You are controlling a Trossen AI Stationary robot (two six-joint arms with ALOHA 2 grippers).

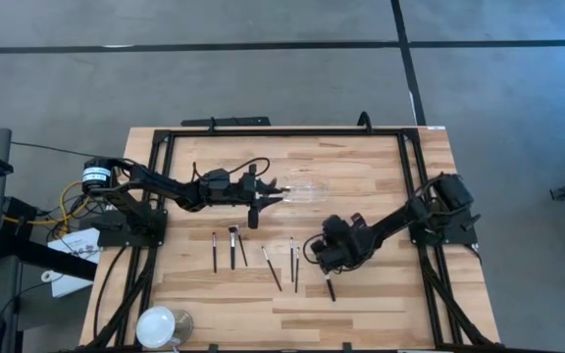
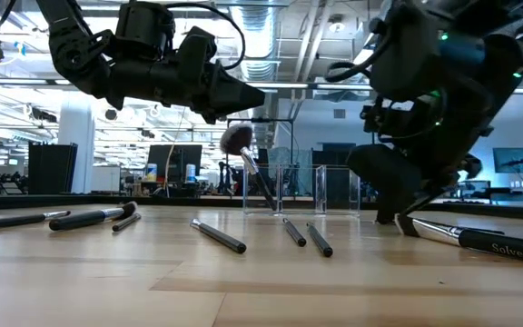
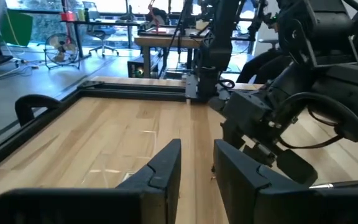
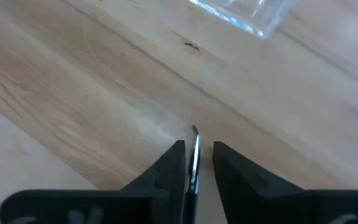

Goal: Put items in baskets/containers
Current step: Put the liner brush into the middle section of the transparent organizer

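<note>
The wooden table (image 1: 361, 314) is carrying everything. The clear tray (image 1: 307, 189) is sitting near its middle, well apart from most of the loose makeup brushes (image 1: 231, 247), which are lying in a row nearer the front edge.

The left gripper (image 1: 268, 199) is hovering just beside the tray's end, its fingers spread with nothing showing between them. A fluffy powder brush (image 2: 238, 139) is standing tilted below it, head up. Whether it is leaning on the tray wall is unclear, and it may be about to topple outside the tray.

The right gripper (image 4: 197, 149) is pressing low over the table, its jaws standing slightly apart to either side of a thin silver-ferruled brush (image 4: 195, 142) without visibly pinching it. That brush is lying on the wood, outside the tray.

I judge three risks:
- The slim handle is offering little to hold, so a closing pinch may roll it aside or catch only one end, leaving it swinging.
- Fingertips this low may be scraping the wood.
- With the left arm beside the tray, a nudge could slide the light container away.
</note>
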